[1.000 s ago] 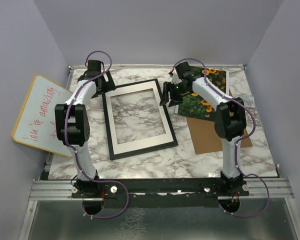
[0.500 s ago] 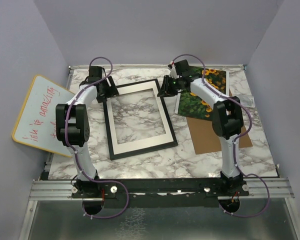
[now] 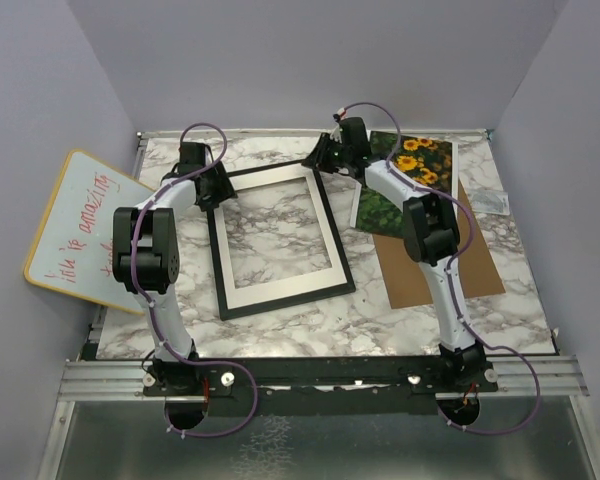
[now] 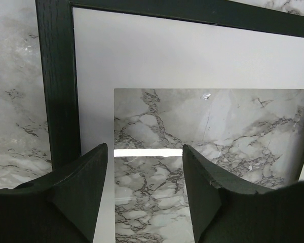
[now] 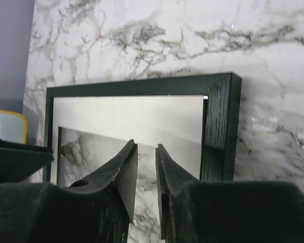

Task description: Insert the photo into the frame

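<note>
left claw [image 4: 144, 149] parted over frame [image 4: 58, 76], photo [image 3: 420, 160] beside

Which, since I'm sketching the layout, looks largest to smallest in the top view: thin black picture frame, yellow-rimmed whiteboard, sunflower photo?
thin black rectangular picture frame
yellow-rimmed whiteboard, a close second, partly behind the left arm
rectangular sunflower photo, partly hidden by the right arm

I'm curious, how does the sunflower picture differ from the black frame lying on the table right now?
The frame is larger than the photo. The frame is black with a white mat and an empty middle that shows the marble table; the photo is bright yellow and green. The frame lies mid-table, directly on the marble; the photo lies to its right, overlapping a brown board and partly hidden by the right arm. Both are rectangular.
</note>
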